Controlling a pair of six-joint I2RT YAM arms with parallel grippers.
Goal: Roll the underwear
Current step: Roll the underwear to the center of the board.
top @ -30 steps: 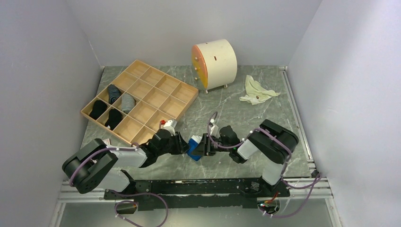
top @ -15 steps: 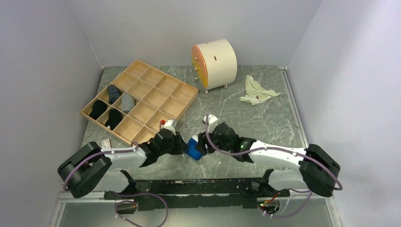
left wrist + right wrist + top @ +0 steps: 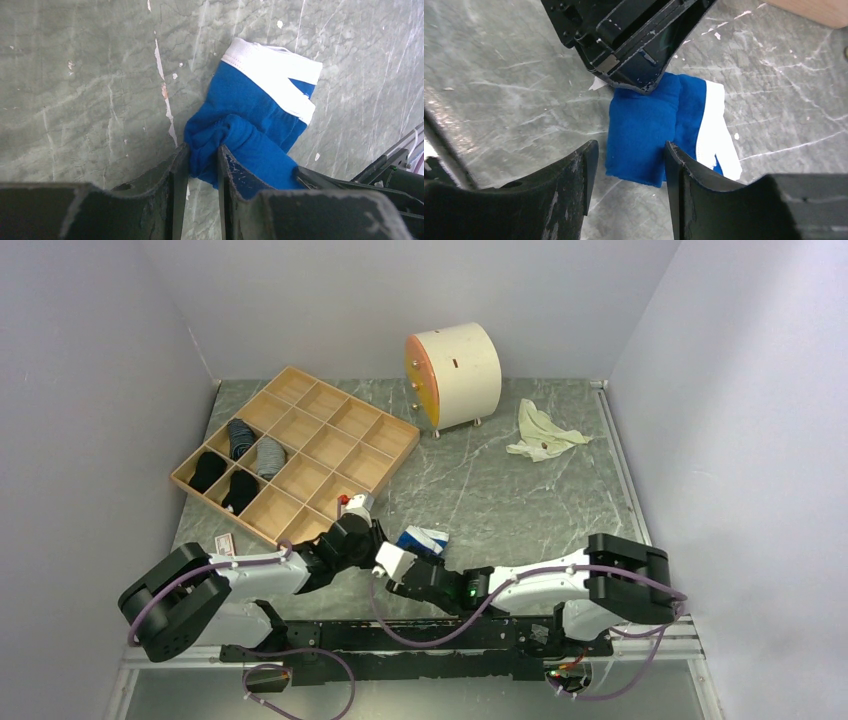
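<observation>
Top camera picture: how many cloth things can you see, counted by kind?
Blue underwear: 1
Cream cloth: 1
Rolled bundles in the wooden tray: 4
Total: 6

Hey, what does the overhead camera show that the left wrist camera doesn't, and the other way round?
Only the overhead view: the wooden divider tray holding rolled socks, the round white cabinet, and a pale cloth at the far right.

Only the left wrist view: the left gripper shut on a fold of the underwear.

Both: the blue underwear with its white waistband, lying on the marble table.
</observation>
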